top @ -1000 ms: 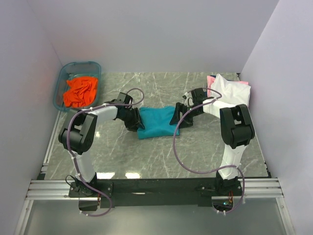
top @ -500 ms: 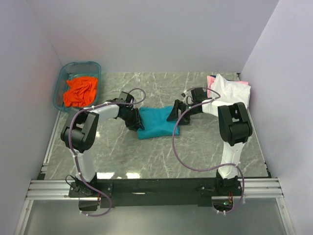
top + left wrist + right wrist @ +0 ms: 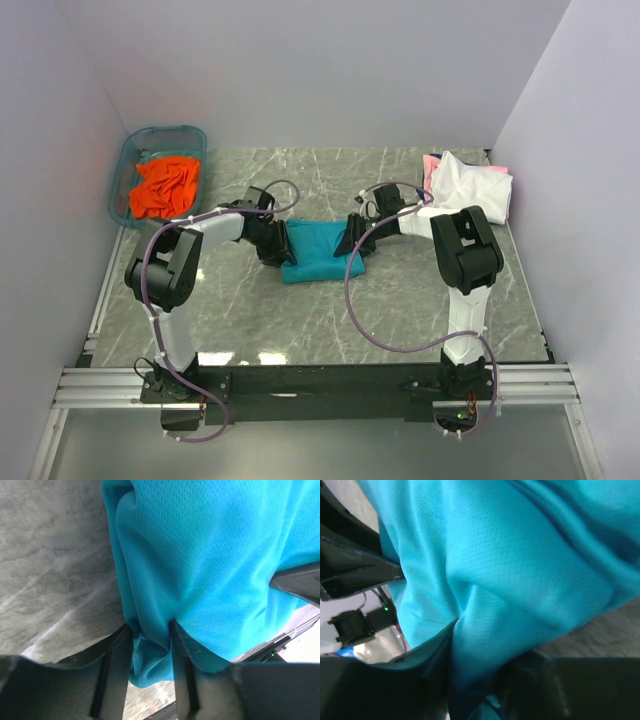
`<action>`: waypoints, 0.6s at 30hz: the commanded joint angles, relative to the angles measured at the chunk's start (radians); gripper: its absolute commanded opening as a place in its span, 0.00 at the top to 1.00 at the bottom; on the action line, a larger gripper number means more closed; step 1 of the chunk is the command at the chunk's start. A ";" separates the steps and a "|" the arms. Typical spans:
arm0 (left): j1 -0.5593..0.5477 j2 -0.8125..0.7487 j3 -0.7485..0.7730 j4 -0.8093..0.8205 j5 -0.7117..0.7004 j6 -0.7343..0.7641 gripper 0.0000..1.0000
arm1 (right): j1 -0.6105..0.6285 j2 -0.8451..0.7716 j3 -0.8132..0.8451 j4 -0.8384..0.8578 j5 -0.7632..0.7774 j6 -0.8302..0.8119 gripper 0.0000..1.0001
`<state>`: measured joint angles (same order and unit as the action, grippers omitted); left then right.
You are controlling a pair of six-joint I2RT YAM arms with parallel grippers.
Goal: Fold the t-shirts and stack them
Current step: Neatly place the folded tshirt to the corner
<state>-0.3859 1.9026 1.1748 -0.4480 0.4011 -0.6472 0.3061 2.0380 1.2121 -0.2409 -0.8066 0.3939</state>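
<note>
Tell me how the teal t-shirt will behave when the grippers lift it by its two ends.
The teal t-shirt will probably sag in the middle: it bunches into soft folds where the left gripper pinches it. Its thin mesh weave suggests that it is light for its size.

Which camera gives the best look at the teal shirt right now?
The top external view: it shows nearly the whole teal shirt lying folded on the table between the left hand and right hand. Each wrist view shows only a close-up patch of its fabric bunched between that hand's fingers.
</note>
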 commanded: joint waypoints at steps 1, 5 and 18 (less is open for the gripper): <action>-0.010 0.033 0.003 -0.017 -0.062 0.035 0.57 | 0.008 0.025 0.026 -0.040 0.081 -0.021 0.84; -0.011 0.018 0.016 -0.027 -0.076 0.034 0.43 | 0.005 -0.001 0.065 -0.092 0.118 -0.041 1.00; 0.021 -0.089 0.079 -0.078 -0.084 0.020 0.31 | -0.076 -0.059 0.271 -0.466 0.332 -0.292 1.00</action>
<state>-0.3817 1.8801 1.2198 -0.5060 0.3439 -0.6460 0.2623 2.0438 1.4117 -0.5804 -0.5755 0.2058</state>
